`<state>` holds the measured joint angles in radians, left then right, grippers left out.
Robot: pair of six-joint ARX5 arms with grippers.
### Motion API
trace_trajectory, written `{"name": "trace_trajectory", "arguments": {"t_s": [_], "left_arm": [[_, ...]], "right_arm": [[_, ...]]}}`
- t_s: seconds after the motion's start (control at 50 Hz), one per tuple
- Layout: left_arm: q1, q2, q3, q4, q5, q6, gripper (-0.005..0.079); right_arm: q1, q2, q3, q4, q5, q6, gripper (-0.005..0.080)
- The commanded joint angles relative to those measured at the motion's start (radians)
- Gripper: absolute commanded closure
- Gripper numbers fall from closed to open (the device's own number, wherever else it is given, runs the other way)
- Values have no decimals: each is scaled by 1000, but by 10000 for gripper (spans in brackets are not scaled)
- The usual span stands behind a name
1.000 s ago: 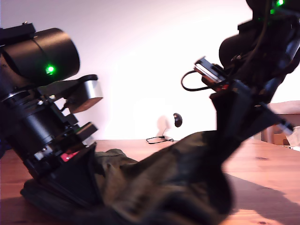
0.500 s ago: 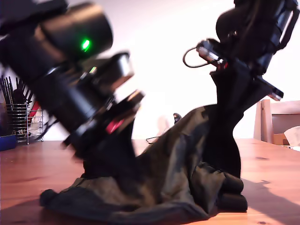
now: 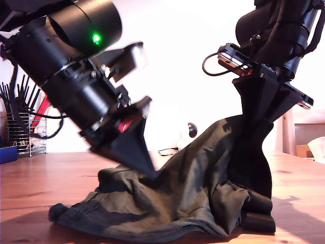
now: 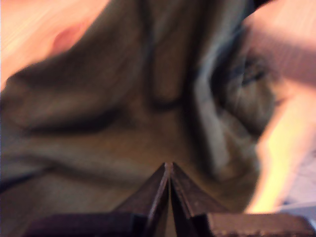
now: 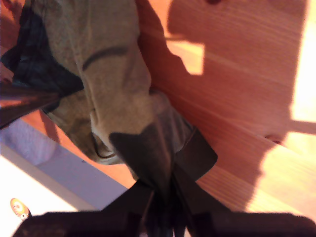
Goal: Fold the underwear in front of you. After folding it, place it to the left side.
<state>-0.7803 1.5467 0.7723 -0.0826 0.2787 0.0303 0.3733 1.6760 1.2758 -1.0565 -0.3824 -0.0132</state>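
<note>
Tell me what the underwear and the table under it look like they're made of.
The underwear: soft dark green-black cloth with a matte finish, probably a cotton-like knit; it drapes and bunches into folds. The table: reddish-brown wood or a wood-look surface, with visible grain, plank lines and a slight sheen.

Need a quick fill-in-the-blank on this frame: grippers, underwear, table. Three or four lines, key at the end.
1. My first gripper and my second gripper each have their jaws ____ on the cloth.
2. The underwear is partly lifted; its lower folds rest on the ____ table.
3. In the exterior view, the higher pinch of cloth is held by the arm on that view's ____ side.

Missing words: shut; wooden; right
</note>
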Motion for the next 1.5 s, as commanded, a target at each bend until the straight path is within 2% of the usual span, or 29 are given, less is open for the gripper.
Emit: {"name": "trace_trajectory", "arguments": {"t_s": [0.0,0.1,0.14,0.22,0.3,0.5,0.64,0.98,1.24,1.48], "left_arm": [[-5,-16,-2,35,75,5,764],[-5,-15,-2,80,160,6,764],[-7,-15,-1,83,162,11,764],[-9,-15,-2,53,108,23,764],[0,-15,-2,-18,48,-25,764],[51,-15,-2,-162,-3,-35,764],[78,-8,-2,-194,-41,-61,764],[113,109,-2,-189,-60,-63,764],[163,150,-1,-171,-105,-5,764],[244,150,19,-107,-142,134,764]], "right_arm": [[-2,16,3,8,0,5,763],[-2,17,3,22,-4,26,763],[-2,20,3,24,-3,36,763],[-2,33,2,31,0,39,763],[-2,49,2,35,0,39,763],[-2,63,2,59,0,38,763],[0,63,2,61,-2,38,763],[0,73,2,59,-3,31,764],[0,87,2,39,-24,11,764],[18,90,1,24,-39,5,763]]}}
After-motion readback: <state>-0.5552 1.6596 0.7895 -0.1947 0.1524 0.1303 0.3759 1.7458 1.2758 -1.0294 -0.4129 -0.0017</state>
